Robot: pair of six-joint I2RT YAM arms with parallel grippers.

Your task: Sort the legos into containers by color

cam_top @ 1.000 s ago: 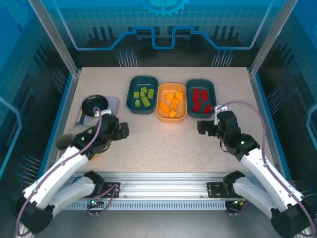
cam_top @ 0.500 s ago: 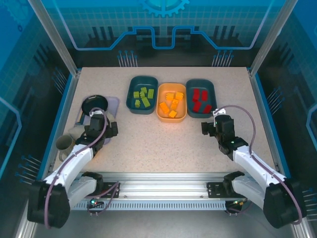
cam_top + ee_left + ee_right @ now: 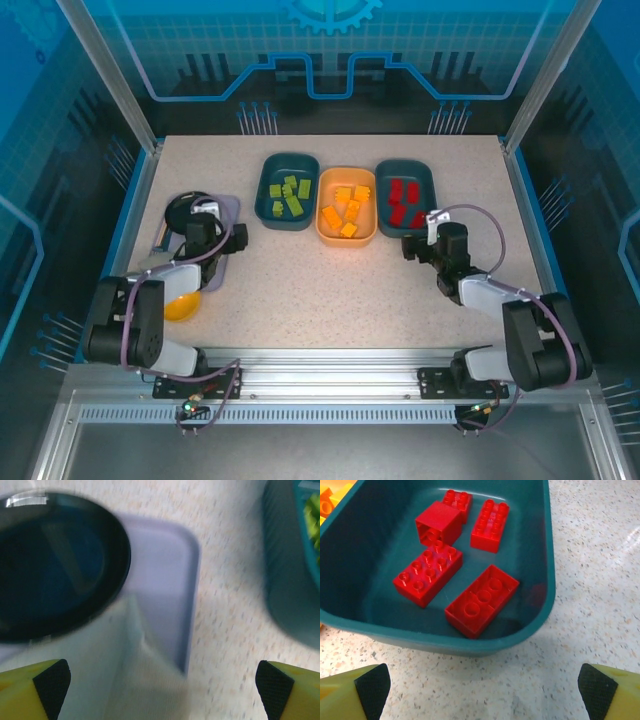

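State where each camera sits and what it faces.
Top external: overhead behind the arms, facing the table; both arms show.
Left wrist: on that arm, facing the pan; left end effector at bottom corners.
Right wrist: on that arm, facing red legos in a tray; right end effector at bottom corners.
Shared: top and right wrist both show that tray.

We look on a speckled beige tabletop (image 3: 330,290) edged in blue, closed in behind by a glowing blue back panel (image 3: 330,60) drawn with circuit lines and a gear, flanked by slanting aluminium posts (image 3: 106,70), with a grooved metal rail (image 3: 330,362) along its near edge.
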